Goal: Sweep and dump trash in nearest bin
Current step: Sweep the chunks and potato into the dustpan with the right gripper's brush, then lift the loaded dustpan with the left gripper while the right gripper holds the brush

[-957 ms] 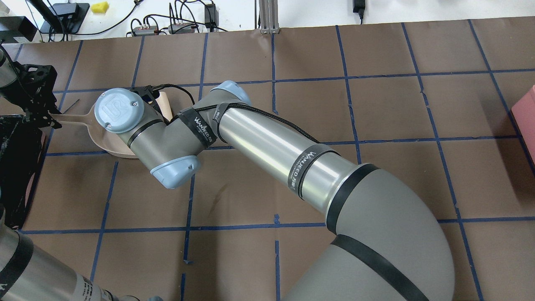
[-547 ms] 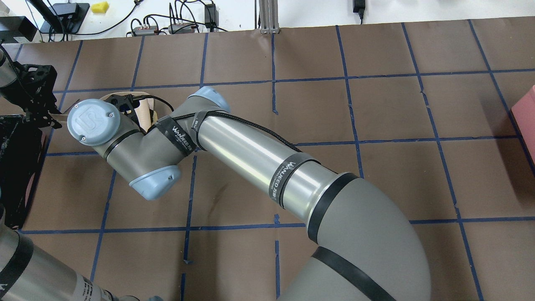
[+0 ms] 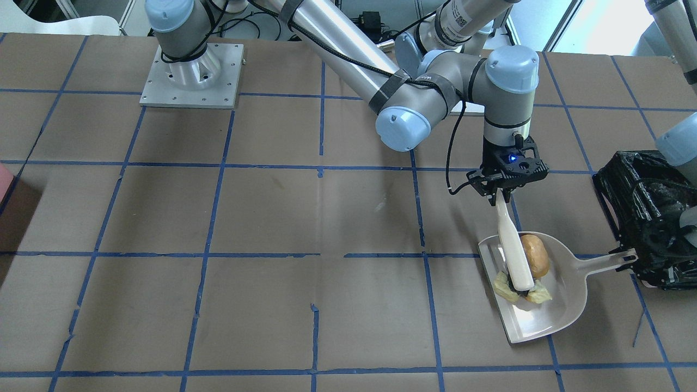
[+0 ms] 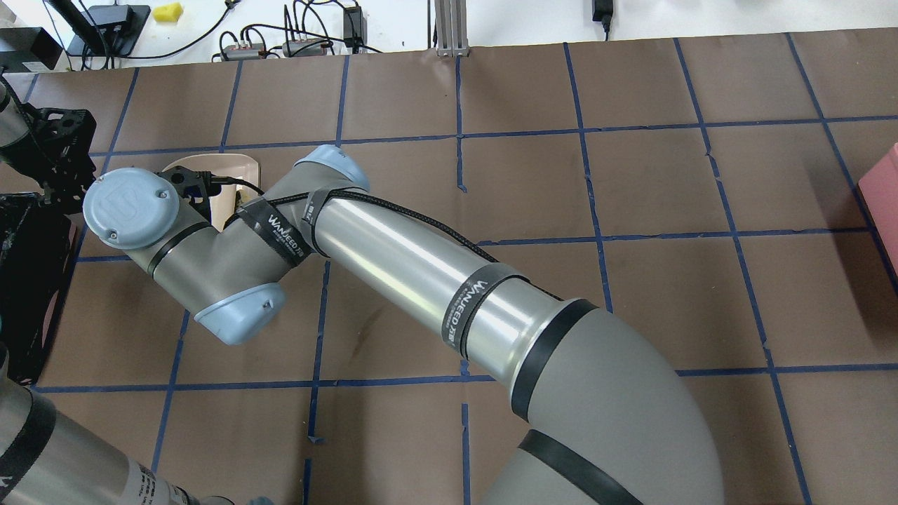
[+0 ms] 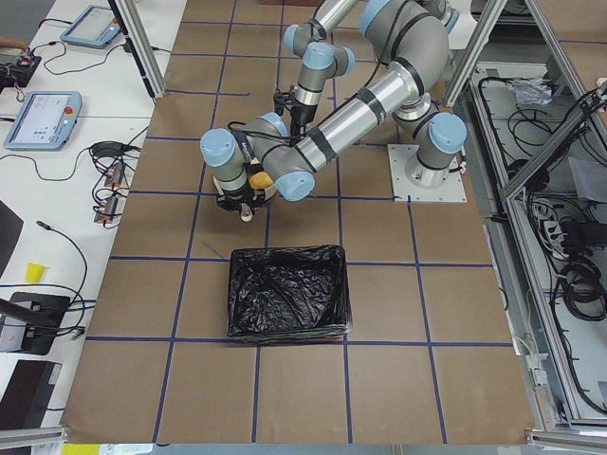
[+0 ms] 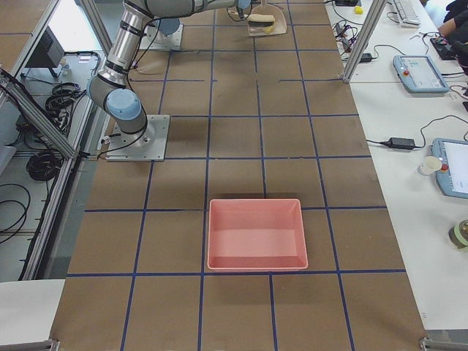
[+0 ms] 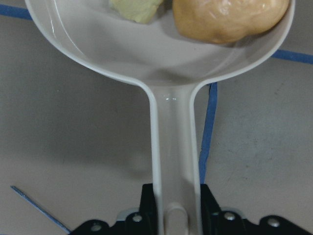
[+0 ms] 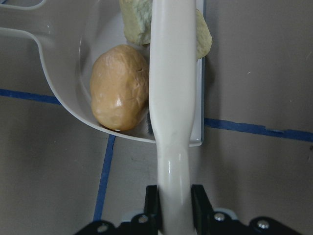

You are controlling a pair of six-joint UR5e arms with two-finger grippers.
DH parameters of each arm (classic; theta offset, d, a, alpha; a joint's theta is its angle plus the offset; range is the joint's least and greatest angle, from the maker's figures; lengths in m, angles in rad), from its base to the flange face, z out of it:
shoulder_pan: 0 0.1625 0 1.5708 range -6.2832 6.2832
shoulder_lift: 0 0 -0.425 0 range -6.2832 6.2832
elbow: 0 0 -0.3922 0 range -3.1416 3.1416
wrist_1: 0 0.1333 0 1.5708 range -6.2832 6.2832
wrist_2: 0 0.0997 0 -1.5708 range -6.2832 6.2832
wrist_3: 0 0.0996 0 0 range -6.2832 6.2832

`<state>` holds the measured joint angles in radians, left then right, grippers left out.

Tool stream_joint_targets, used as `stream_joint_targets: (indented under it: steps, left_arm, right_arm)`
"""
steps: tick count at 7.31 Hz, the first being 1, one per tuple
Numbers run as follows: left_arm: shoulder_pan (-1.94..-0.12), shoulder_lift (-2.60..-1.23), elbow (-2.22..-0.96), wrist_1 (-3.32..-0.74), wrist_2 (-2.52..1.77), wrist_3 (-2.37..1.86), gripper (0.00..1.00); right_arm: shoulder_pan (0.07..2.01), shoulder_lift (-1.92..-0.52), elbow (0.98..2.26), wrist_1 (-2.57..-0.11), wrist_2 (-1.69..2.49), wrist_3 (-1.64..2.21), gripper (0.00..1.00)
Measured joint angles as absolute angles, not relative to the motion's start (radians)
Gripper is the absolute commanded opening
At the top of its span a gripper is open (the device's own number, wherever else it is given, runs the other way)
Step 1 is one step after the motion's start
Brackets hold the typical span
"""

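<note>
Overhead, the right wrist (image 4: 126,207) has slid left toward the bin (image 4: 28,280), its strap (image 4: 277,228) reading roughly "WANJEED"; from the front, the right pincer (image 3: 503,189) clamps the brush (image 3: 514,256) over the dustpan (image 3: 550,318), which holds all the trash (image 3: 535,255), so sweeping looks done; in the left wrist view, the left pincer (image 7: 175,218) grips the dustpan's handle (image 7: 173,147).

Two black straps (image 4: 275,233) on the right arm (image 4: 393,252) read "WANJEED" (the smaller letters after it are illegible); its blue joint cap (image 4: 130,207) bears "UR".
</note>
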<state>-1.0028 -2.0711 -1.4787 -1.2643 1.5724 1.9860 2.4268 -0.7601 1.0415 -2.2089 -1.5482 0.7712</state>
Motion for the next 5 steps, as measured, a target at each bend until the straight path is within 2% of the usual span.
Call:
stream_joint_targets:
  steps: [5]
  left_arm:
    - [-0.983, -2.086, -1.507, -1.28, 1.432, 1.975, 0.07]
  right_arm:
    - [2.366, -0.854, 1.045, -2.146, -1.51, 0.745, 0.2]
